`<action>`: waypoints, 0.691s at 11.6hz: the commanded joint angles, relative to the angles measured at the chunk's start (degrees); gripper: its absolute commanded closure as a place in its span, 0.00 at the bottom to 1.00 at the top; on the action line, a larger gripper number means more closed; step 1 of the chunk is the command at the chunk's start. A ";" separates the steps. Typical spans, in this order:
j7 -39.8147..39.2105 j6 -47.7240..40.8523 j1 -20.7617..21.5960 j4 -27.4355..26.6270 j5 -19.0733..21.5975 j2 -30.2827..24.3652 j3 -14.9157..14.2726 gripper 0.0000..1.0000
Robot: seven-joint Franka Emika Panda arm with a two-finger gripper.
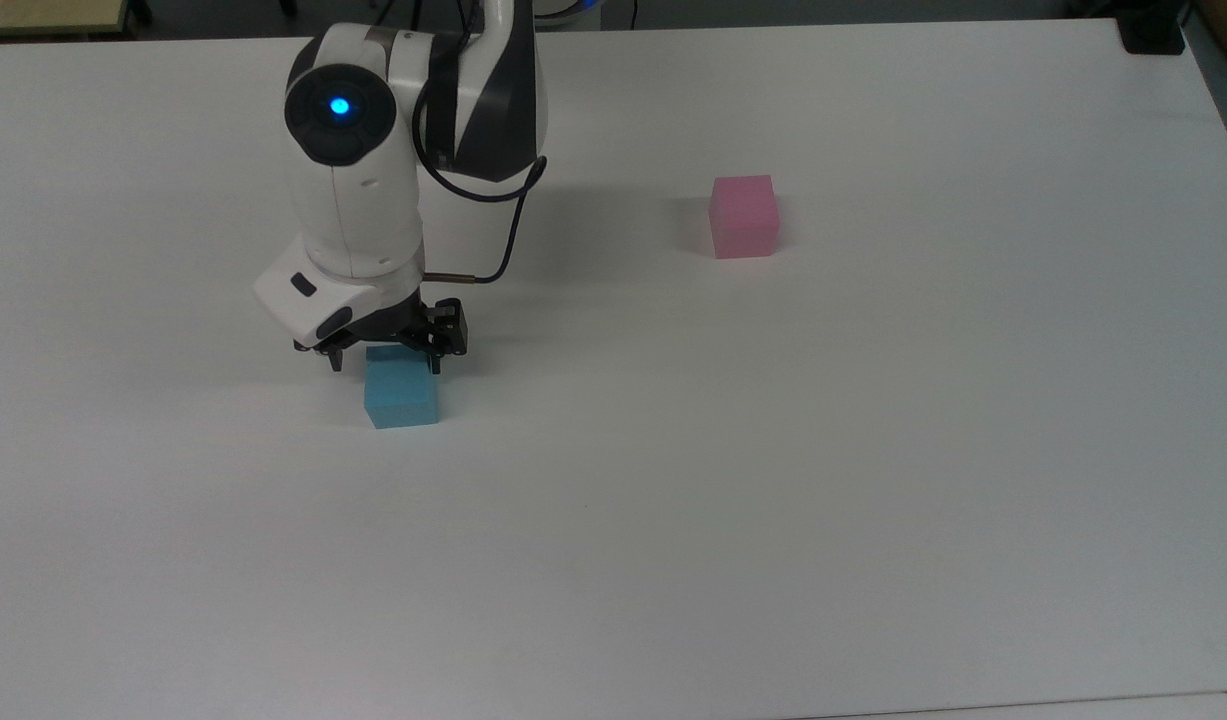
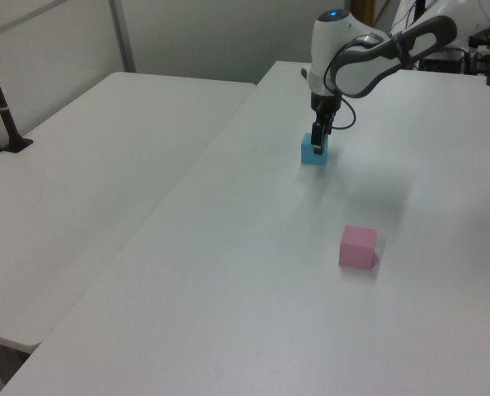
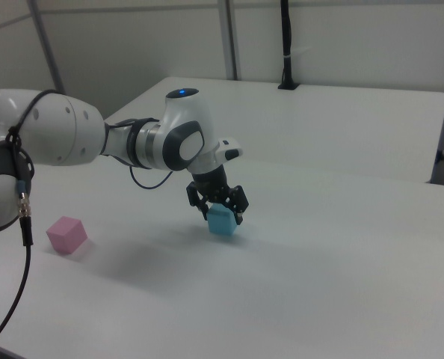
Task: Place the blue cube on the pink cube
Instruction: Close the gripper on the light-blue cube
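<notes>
Blue cube sits on the white table in the top view, with the gripper low over its far edge, jaws spread wide, one finger on each side. Pink cube rests well apart, toward the top view's right.

In the left view, the gripper reaches down at the blue cube; the pink cube sits nearer the camera.

In the right view, the open fingers straddle the blue cube, and the pink cube lies far toward the right view's left.

Top view overhead; side views face different ways.
</notes>
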 commanded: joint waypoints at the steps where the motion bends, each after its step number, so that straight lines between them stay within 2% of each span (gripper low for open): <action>1: 2.83 2.40 -0.01 0.72 -1.93 1.17 0.67 0.30; 2: 2.83 2.40 -0.01 0.72 -1.40 0.99 0.67 0.46; 3: 2.83 2.32 -0.09 0.72 -1.31 0.64 0.67 0.56; 4: 2.91 2.23 -0.10 0.72 -1.22 -0.06 0.67 0.60; 6: 2.91 1.61 -0.10 0.63 -0.87 -2.60 0.76 0.60; 8: 2.91 -3.19 -0.10 0.81 0.35 -5.85 1.02 0.60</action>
